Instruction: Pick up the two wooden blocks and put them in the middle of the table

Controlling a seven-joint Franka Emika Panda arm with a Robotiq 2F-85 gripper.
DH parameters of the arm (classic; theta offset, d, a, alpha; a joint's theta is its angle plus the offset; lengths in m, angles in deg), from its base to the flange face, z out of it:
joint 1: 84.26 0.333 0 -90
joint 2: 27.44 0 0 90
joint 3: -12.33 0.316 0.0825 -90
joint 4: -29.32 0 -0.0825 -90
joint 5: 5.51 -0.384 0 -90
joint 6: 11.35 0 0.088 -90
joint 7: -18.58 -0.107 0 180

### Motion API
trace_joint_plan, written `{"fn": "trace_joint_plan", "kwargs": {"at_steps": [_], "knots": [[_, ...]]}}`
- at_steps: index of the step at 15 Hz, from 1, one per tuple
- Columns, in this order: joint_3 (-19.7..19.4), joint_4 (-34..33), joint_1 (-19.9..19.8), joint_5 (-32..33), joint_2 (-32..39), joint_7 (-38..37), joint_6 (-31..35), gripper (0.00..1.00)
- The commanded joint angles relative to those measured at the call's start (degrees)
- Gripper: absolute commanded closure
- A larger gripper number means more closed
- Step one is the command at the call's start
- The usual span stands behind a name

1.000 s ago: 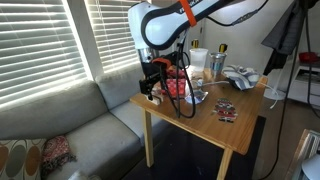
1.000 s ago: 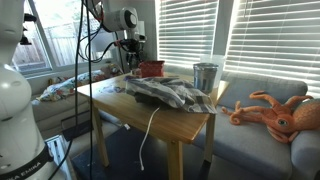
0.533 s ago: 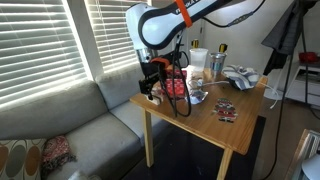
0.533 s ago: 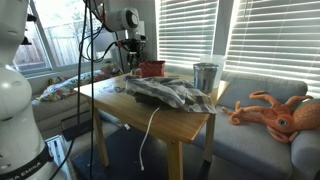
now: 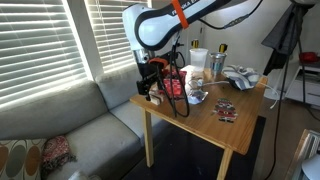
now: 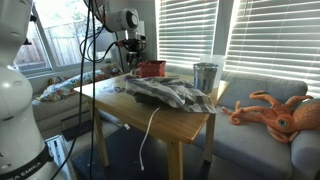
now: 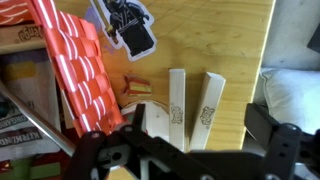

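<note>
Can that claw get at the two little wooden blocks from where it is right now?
Probably yes. In the wrist view the wooden blocks lie uncovered on the table, right in front of the open gripper. The red container close beside them might crowd one finger.

Looks like the living room of a home. Has a grey upholstered sofa (image 5: 75, 118) set against windows covered by white horizontal slatted blinds (image 5: 40, 40), with a brown, orange and cream patterned cushion (image 5: 20, 160) at one end. Shows, in an exterior view, a soft orange octopus toy (image 6: 277, 112) lying on grey seat cushions. Holds a square light-brown wooden table (image 5: 200, 125) crowded with household clutter, among it a grey metal cup (image 6: 206, 76) and a red patterned container (image 6: 151, 68).
</note>
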Motion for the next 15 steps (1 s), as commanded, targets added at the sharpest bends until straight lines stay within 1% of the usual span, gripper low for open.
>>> {"fn": "trace_joint_plan", "kwargs": {"at_steps": [1, 3, 7, 9, 10, 11, 12, 13, 15], "knots": [[-0.5, -3.0, 1.2, -0.3, 1.7, -0.3, -2.5, 0.00], [-0.1, -3.3, 0.8, -1.3, 2.3, 1.5, -1.7, 0.00], [-0.8, -3.0, 0.8, -1.4, 2.8, 0.3, -1.5, 0.00], [-0.6, -2.7, 0.4, -1.9, 3.0, 1.4, -0.4, 0.00], [-0.6, -2.7, 0.3, -1.9, 3.1, 1.4, -0.1, 0.02], [-0.6, -2.5, 0.3, -1.8, 3.1, 1.6, 0.6, 0.26], [-0.6, -2.4, 0.3, -1.9, 3.1, 1.8, 1.0, 0.26], [-0.6, -2.3, 0.3, -1.8, 2.9, 1.8, 1.4, 0.31], [-0.6, -2.0, 0.3, -1.8, 2.6, 1.9, 1.9, 0.47]]}}
